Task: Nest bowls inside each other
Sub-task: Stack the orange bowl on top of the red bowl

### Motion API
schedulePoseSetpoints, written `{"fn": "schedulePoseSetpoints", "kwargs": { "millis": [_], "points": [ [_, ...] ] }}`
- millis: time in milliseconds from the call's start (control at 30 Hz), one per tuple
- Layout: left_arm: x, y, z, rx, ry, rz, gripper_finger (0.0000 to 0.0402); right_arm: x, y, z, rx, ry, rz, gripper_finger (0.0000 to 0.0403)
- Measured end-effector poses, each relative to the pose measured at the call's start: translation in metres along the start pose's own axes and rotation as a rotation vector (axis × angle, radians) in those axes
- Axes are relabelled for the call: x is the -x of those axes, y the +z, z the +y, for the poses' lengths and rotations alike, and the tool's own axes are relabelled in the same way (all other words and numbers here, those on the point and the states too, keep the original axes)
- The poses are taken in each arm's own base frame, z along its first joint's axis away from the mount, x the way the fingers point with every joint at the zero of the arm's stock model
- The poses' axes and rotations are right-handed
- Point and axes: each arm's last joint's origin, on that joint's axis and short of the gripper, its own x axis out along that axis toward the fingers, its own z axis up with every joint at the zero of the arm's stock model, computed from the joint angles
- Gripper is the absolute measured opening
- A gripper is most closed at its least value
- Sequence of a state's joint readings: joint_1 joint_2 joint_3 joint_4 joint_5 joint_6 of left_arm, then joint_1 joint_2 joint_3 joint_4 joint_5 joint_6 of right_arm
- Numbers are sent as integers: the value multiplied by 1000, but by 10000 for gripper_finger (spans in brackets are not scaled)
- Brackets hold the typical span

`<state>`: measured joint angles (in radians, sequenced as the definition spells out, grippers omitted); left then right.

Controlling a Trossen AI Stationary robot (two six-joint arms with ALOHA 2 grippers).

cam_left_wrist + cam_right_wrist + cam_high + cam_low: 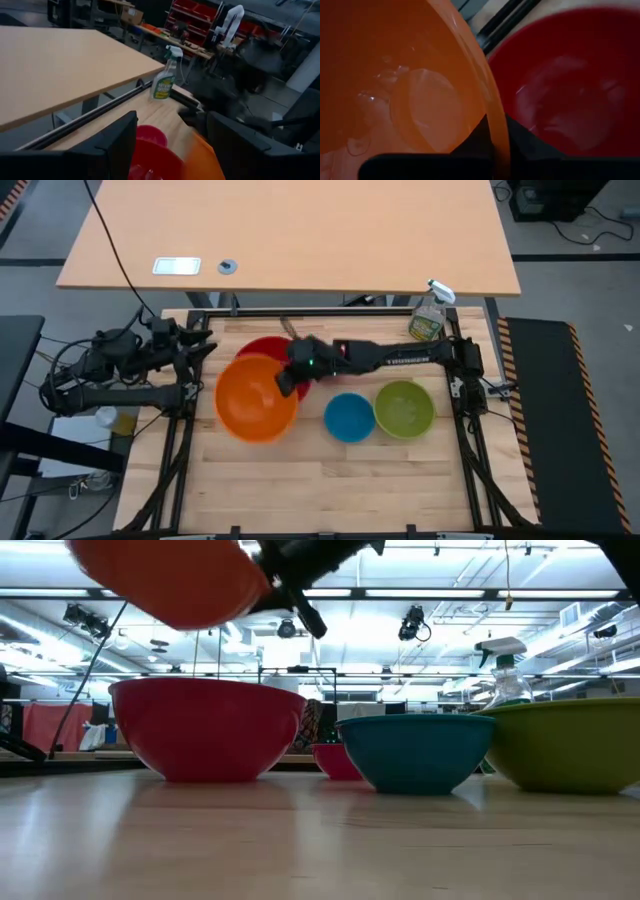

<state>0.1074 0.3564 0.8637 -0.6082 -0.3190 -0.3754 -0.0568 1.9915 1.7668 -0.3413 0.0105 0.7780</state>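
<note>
the blue bowl (349, 417) and the green bowl (404, 409) stand side by side on the tabletop (330, 480); the right gripper (288, 383) pinches the rim of the orange bowl (256, 397), lifted over the red bowl (271, 350); the left gripper (203, 343) waits open at the left edge.

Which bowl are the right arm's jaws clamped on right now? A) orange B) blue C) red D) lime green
A: the right gripper pinches the rim of the orange bowl, which the low view shows lifted above the red bowl; the blue bowl and the green bowl sit untouched on the table.
</note>
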Motion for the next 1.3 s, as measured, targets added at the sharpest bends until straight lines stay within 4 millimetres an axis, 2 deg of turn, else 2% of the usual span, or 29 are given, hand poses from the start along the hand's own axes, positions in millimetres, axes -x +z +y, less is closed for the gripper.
{"fn": "schedulePoseSetpoints", "kwargs": {
  "millis": [233,500,667,800,1033,1300],
  "points": [
    [-3,-2,-1,76,-3,15,244,2,30,-37,-54,-202,-144,27],
    [-4,-6,3,80,90,27,244,8,43,-78,31,-395,-61,27],
    [-3,-8,7,61,187,21,244,7,49,-99,64,-376,-14,28],
    [-9,-9,6,9,218,37,244,3,44,-115,56,-367,38,28],
    [-30,-14,0,-32,251,115,244,-1,39,-112,118,-352,34,28],
    [-54,-19,-6,-79,272,182,244,-29,22,-106,185,-270,78,33]
  ]
}}
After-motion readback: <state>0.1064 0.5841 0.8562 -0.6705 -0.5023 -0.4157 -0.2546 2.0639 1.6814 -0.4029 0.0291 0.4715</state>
